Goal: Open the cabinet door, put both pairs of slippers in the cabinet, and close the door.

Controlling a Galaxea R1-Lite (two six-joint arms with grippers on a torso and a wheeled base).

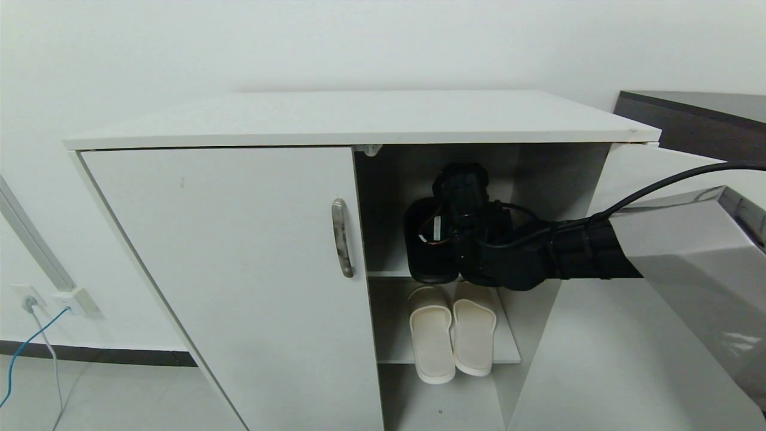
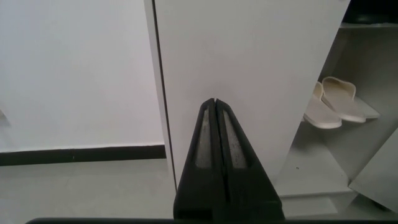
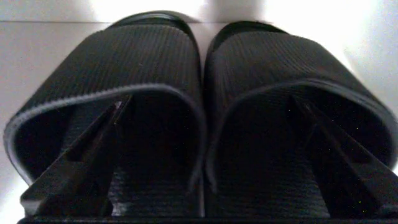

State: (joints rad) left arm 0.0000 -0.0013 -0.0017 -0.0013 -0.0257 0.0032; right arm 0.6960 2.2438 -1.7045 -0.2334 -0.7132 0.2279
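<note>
Nearly stowed: black slippers [image 1: 426, 254] on upper shelf [image 1: 388, 274]

Right gripper [image 3: 205, 109] has its fingers spread, one inside each of the pair, within the cabinet [image 1: 359, 120]. White slippers [image 1: 452, 332] lie side by side one shelf below. Left gripper [image 2: 214, 102], fingers pressed together, faces the closed left door [image 1: 227, 269].

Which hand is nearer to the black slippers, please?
Right. The right hand is inside the cabinet, one finger in each of the black slippers; the left hand sits outside, facing the closed door.
</note>
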